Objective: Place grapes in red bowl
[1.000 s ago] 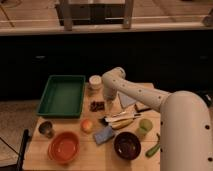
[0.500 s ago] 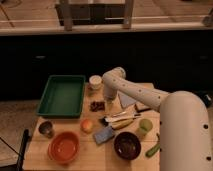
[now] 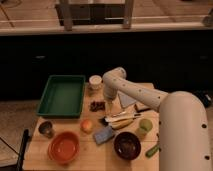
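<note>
Pincer [image 3: 105,103]: down low over the wooden table [image 3: 95,159], at the tip of the white arm [image 3: 131,91] that bends in from the right. Released or clenched: cannot tell.

Grapes [image 3: 97,106]: a small dark cluster lying on the table, just left of the pincer in the view. Touching it or barely apart: cannot tell. Not in either bowl.

Red bowl [image 3: 64,148]: well apart from the pincer, nearer the camera and to the left, close to the front edge of the table. Upright, with a glossy orange inside.

Between pincer and red bowl: an orange round fruit [image 3: 87,125], near the pincer on its camera side and a little left.

Left of the pincer, beyond the grapes: a green tray [image 3: 62,95]. Just behind the pincer, farther from the camera: a white cup [image 3: 95,81].

Right of the pincer and toward the camera: a banana [image 3: 123,123] with dark-handled utensils [image 3: 117,118] lying on top of it, then a green cup [image 3: 145,125].

Nearer the camera than the pincer: a blue sponge [image 3: 104,134] and a dark bowl [image 3: 127,145], the bowl off to the right. Far down-left of the pincer, near the tray's front corner: a small metal cup [image 3: 46,129].
</note>
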### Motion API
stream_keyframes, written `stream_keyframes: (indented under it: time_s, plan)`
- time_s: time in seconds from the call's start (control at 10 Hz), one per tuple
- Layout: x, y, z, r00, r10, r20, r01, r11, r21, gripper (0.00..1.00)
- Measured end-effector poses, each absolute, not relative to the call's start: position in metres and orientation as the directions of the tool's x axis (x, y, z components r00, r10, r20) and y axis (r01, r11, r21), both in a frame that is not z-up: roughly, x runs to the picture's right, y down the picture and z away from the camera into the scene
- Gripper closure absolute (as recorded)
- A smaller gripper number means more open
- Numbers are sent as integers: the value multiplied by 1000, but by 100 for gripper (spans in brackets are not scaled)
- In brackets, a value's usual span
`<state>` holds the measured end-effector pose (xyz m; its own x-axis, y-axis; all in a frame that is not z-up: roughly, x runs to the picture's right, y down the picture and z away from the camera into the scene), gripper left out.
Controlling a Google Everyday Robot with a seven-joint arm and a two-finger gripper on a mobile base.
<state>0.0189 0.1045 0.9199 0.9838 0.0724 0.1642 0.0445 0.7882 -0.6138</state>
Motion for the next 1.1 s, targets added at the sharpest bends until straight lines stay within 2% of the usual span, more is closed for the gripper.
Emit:
stream_keyframes:
  time_s: [1.1]
  plan:
    - [23, 104, 925, 981, 83, 177, 45, 785, -618, 21]
